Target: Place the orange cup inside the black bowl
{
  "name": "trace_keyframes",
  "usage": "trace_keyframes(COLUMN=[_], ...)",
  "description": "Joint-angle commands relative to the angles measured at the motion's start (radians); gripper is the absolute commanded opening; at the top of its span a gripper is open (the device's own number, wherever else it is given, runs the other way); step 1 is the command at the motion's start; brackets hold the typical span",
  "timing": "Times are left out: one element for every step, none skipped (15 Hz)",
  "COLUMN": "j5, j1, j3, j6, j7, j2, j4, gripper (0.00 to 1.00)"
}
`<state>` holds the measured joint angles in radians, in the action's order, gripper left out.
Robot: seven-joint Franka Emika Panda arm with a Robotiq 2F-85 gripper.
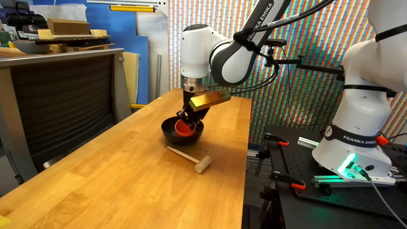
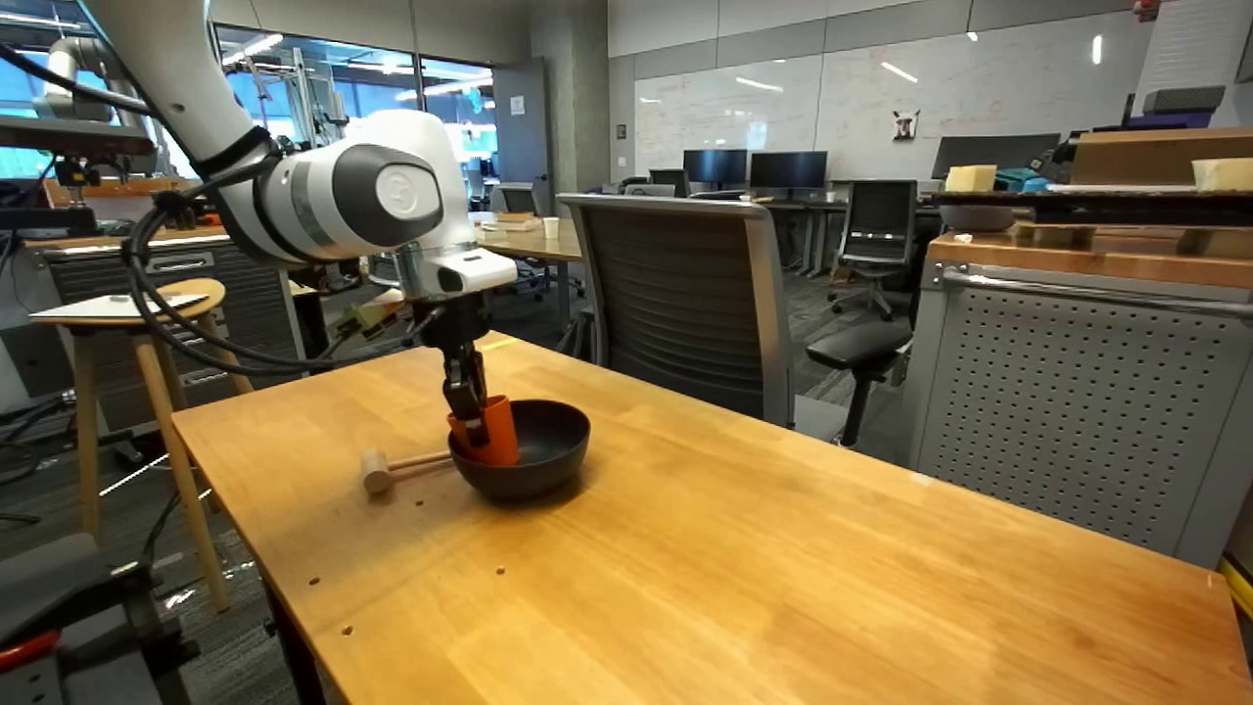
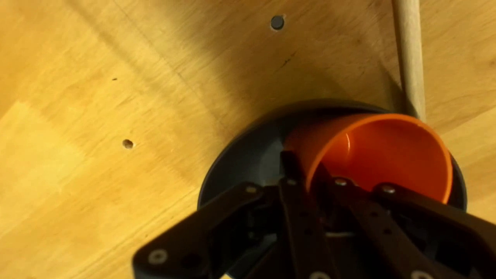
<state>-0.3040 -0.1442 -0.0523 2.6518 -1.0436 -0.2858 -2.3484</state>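
1. Inside the black bowl (image 1: 181, 140), the orange cup (image 1: 183, 129) is held at a tilt, its mouth turned toward the side where the wooden mallet (image 1: 202, 164) is laid; whether the floor of the bowl is touched by the cup's base cannot be told
2. At the cup's rim, its wall is pinched by the gripper (image 3: 307, 168): one finger (image 3: 291, 170) is set outside, the other is tucked in through the mouth, and the wall is caught between the two
3. Above the bowl's edge, the upper part of the cup (image 2: 501, 426) can be seen standing out in an exterior view
4. On the table (image 1: 143, 178), the bowl is set upright; the mallet is placed flat just beside it, with the handle's end pointed at the bowl and the head farther off
5. Over the table, the gripper is carried by the white arm (image 1: 195, 57) and is pointed downward in both exterior views
6. Across the tabletop, a few small round holes (image 3: 277, 22) are shown
7. Along one long edge of the table, a chair (image 2: 685, 304) is placed; near a corner, a round stool (image 2: 208, 294) topped with a flat white sheet (image 2: 122, 306) is seen
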Motion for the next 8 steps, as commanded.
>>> trace_keyframes(j5=[0.082,0.104,0.12,0.122,0.118,0.094,0.075,0.04], j1=[0.005,0.004,0.001,-0.008,-0.018,-0.034,-0.046,-0.064], j3=[0.0,0.003,0.004,-0.001,-0.008,-0.021,-0.031,-0.051], j6=[0.029,0.033,0.037,0.042,0.046,0.047,0.047,0.048], j7=[0.035,0.044,0.048,0.045,0.036,0.016,0.0,-0.03], j2=[-0.046,-0.049,-0.043,-0.028,-0.011,0.018,0.045,0.084], j4=[0.038,0.041,0.038,0.029,0.02,0.002,-0.013,-0.034], gripper=[0.44,0.51,0.61,0.67,0.74,0.83,0.89,0.98])
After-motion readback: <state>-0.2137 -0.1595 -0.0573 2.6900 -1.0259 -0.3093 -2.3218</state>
